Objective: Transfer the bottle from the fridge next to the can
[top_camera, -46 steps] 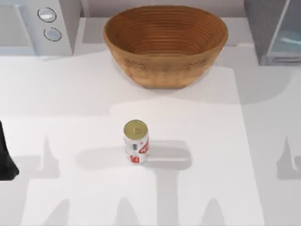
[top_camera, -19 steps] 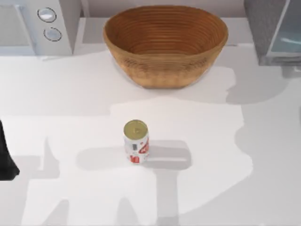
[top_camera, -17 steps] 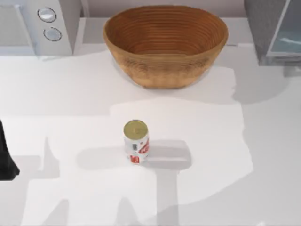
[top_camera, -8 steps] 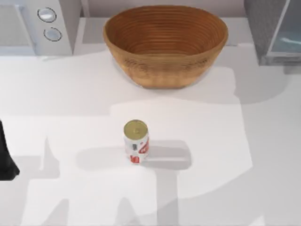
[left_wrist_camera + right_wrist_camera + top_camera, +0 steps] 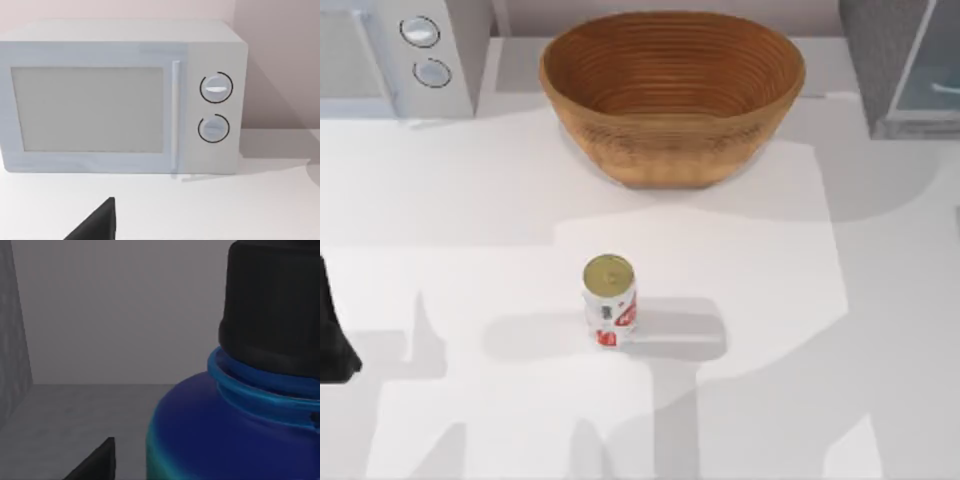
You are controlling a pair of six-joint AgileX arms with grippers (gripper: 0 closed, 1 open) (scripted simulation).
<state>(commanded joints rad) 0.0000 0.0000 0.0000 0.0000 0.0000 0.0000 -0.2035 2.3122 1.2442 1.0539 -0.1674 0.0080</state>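
Can [image 5: 609, 299]: upright on the table [image 5: 470, 200], in front of the wicker basket [image 5: 672, 90].
Bottle [image 5: 235, 430]: upright on a grey interior floor, grey walls behind; black cap on.
Fridge [image 5: 905, 65]: right of the basket.
Microwave [image 5: 120, 97]: left of the basket.
Right gripper [image 5: 97, 462]: close beside the bottle; opening cannot be told.
Left gripper [image 5: 97, 222]: facing the microwave; opening cannot be told.

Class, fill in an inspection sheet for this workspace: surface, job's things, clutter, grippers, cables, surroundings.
Surface: white table, shadowed in patches.
Job's things: can upright at table centre; fridge at the far right corner; bottle with black cap close before the right wrist camera, against grey walls.
Clutter: wicker basket behind the can; microwave, door shut, far left.
Grippers: left arm parked at the left edge.
Cables: nothing seen.
Surroundings: plain wall.
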